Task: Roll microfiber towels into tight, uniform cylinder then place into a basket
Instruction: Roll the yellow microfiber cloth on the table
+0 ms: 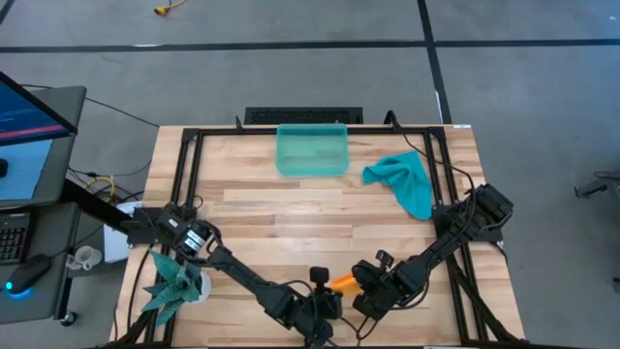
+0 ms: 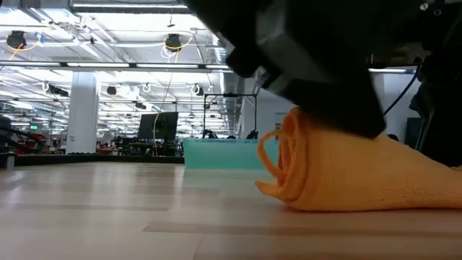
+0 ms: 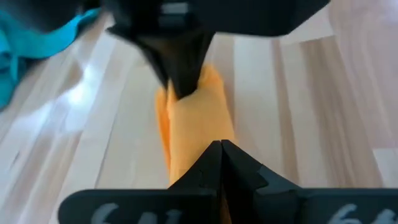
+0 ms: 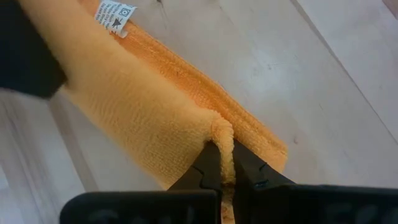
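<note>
The orange towel lies rolled into a short cylinder near the table's front edge, its spiral end showing in the low view. My left gripper is shut at the roll's left end. My right gripper is shut on the roll's other end. The teal-blue towel lies crumpled at the far right of the table. The sea-green basket stands at the far edge with nothing in it. My left gripper's shut fingertips lie against the top of the orange roll at its left end, slanting down along the roll; whether cloth is caught between them I cannot tell. The roll lies on the table. My right gripper pinches a raised ridge of the roll's outer layer between its two fingertips, steeply from above. The roll rests on the table below them, its label end pointing away.
A black metal frame borders the wooden table. A spiky teal plant stands at the front left, beside my left arm. Bare wood lies between the roll and the basket.
</note>
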